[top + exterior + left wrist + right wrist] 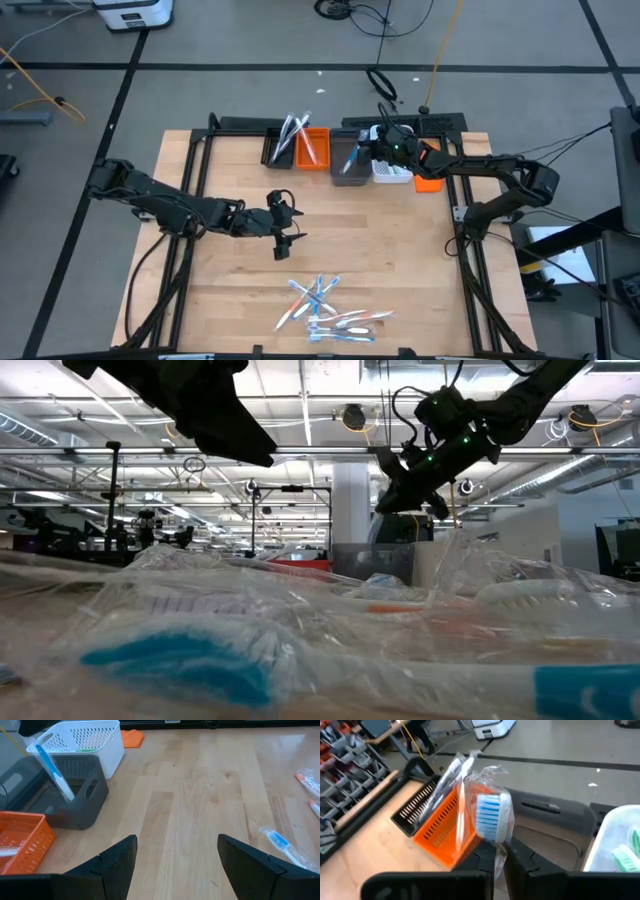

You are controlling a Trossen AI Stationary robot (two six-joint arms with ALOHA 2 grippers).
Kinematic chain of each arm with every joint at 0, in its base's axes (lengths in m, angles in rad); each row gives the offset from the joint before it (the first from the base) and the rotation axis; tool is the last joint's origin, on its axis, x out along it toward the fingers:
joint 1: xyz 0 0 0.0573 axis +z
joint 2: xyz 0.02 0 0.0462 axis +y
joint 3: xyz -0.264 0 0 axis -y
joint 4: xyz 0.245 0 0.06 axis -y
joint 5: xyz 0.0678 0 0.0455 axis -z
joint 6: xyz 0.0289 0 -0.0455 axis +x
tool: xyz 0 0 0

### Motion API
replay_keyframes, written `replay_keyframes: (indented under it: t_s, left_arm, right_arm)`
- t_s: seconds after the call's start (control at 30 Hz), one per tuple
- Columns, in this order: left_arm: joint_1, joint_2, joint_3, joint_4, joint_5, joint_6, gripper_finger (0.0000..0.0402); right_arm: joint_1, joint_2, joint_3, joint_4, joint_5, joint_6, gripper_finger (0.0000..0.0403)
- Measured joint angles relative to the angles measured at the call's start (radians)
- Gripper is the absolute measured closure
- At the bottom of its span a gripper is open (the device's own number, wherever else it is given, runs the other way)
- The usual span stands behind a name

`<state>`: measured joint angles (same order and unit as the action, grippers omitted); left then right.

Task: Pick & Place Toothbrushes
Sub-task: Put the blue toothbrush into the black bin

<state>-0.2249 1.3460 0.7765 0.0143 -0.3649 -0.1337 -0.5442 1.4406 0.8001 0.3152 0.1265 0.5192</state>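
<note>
My right gripper hovers over the grey bin at the far side of the table. It is shut on a clear-wrapped toothbrush with a white head and blue bristles. A blue-and-white toothbrush slants out of the grey bin; I cannot tell whether it is the held one. Several wrapped toothbrushes lie in a heap near the table's front edge. My left gripper waits open above mid-table, with nothing between its fingers. My right gripper pinches the wrapped toothbrush just below its bristle head between its two fingers. The fingers come from the table's right, nearly level and tipped a little downward. The head stands up above the fingertips, and the fingers hide the handle. The brush is lifted clear.
A black bin and an orange bin with wrapped toothbrushes stand left of the grey bin. A white mesh bin holding a green brush stands to its right, with an orange item beside it. Bare wood lies mid-table.
</note>
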Motion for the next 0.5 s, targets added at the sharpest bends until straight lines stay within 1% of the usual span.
replay_keyframes:
  t_s: [0.3,0.5]
  left_arm:
    - [0.000,0.000,0.000,0.004,0.000,0.000,0.0128]
    - [0.000,0.000,0.000,0.005,0.000,0.000,0.0128]
  right_arm:
    - [0.000,-0.001,0.000,0.015,0.002,-0.035,0.0369]
    - [0.000,0.033,0.000,0.024,0.002,-0.057,0.0352]
